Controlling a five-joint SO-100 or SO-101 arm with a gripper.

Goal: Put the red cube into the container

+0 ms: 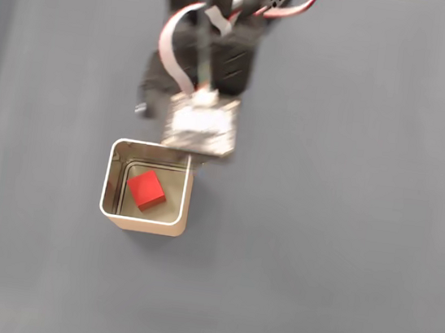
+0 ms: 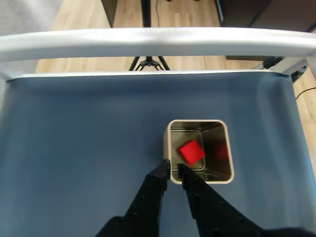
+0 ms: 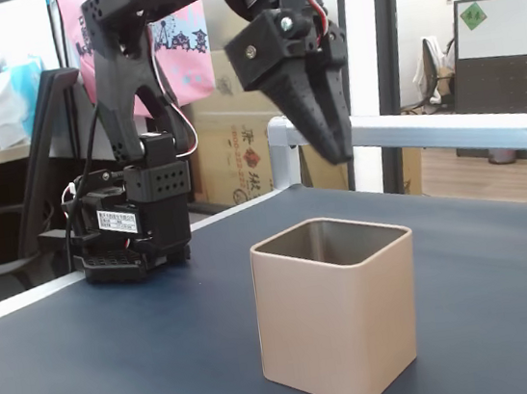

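The red cube (image 1: 146,189) lies tilted on the shiny floor of the container (image 1: 146,225), a square tan tin with a pale rim. The wrist view shows the cube (image 2: 191,151) inside the container (image 2: 197,122) too. My gripper (image 2: 174,169) hangs above the tin's near rim, its black fingers (image 2: 153,190) almost touching and holding nothing. In a fixed view from the side, the gripper (image 3: 336,153) points down, well above the container (image 3: 340,333) and behind its far edge. The tin's wall hides the cube there.
The arm's base (image 3: 136,223) stands at the back left of the dark blue-grey mat (image 1: 345,232). A silver rail (image 2: 148,42) runs along the table's far edge. Open mat lies on all sides of the tin.
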